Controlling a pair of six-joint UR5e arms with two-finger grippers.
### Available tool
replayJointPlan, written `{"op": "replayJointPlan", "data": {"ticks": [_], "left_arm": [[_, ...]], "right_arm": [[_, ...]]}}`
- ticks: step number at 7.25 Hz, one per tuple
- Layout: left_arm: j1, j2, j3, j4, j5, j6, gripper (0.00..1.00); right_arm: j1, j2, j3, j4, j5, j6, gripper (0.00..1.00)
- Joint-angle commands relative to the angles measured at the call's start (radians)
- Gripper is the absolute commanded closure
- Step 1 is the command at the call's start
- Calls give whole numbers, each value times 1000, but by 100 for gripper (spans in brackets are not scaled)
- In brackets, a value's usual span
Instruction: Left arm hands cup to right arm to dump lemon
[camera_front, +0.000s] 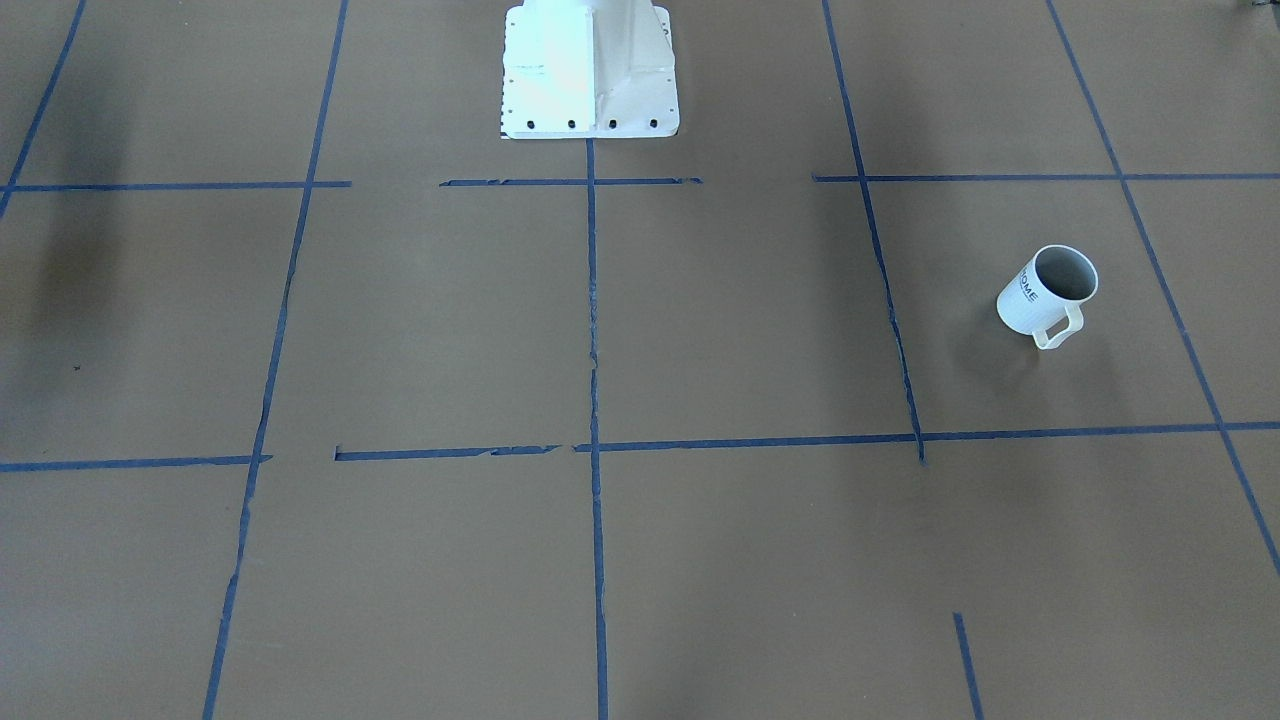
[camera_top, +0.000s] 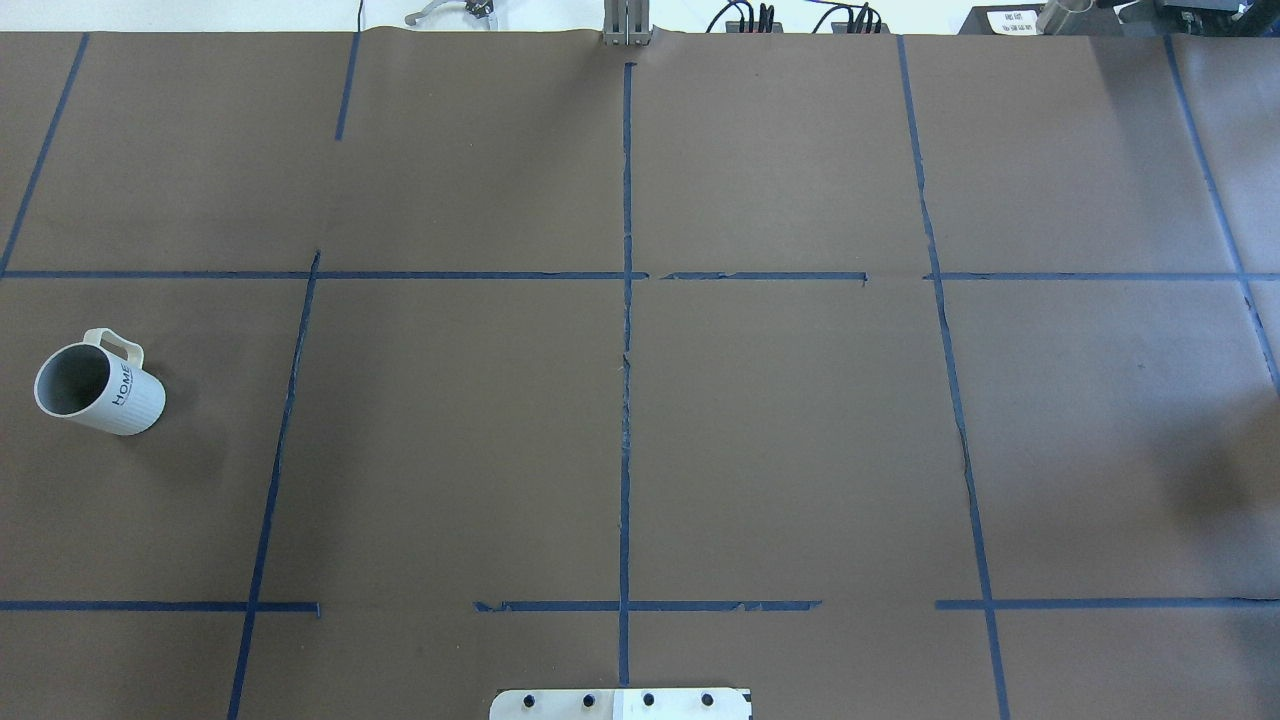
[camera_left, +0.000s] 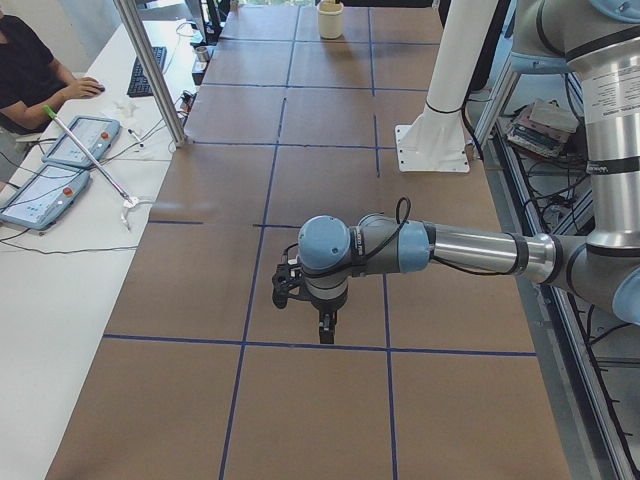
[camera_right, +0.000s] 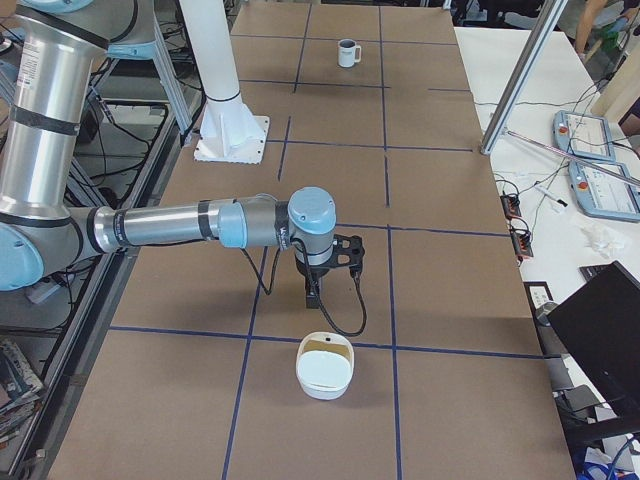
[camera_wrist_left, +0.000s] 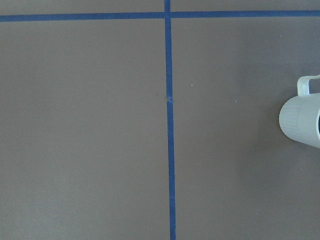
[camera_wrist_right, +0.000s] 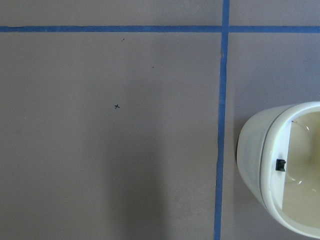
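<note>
Cup (camera_front: 1048, 295) stands upright on the brown worktop (camera_front: 640, 330), far out on the robot's left side and well apart from the robot's white base (camera_front: 590, 80). The cup is white with a grey inside, and the word HOME is on its side. Its handle (camera_front: 1060, 332) points away from the robot. I cannot tell what is down inside it. Blue tape lines (camera_front: 592, 300) cut the worktop into big squares, and the cup sits inside one square, touching no line.

The left arm (camera_left: 470, 250) reaches out flat above the worktop. The left hand (camera_left: 322, 325) hangs from its end and points down. It has no hold of the cup, and I cannot tell how far open it is. In the left wrist view the cup shows only at the right edge.

The right arm (camera_right: 170, 225) reaches out flat at the other end of the worktop, well apart from the cup. The right hand (camera_right: 314, 295) points down too, and I cannot tell how far open it is. A white tub (camera_right: 324, 366) with a cream inside sits on the worktop near this hand.

A person (camera_left: 25, 70) sits beside the worktop with one hand at a keyboard (camera_left: 148, 70).
</note>
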Motion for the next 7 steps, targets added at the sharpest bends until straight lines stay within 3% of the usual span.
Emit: {"op": "replayJointPlan", "data": {"ticks": [1, 5, 7], "left_arm": [[4, 8, -10, -4, 2, 15, 0], [4, 4, -11, -17, -9, 11, 0], [4, 18, -13, -113, -12, 18, 0]], "right_arm": [[0, 1, -1, 1, 4, 0, 0], [0, -1, -2, 11, -11, -3, 0], [0, -1, -2, 14, -11, -2, 0]]}}
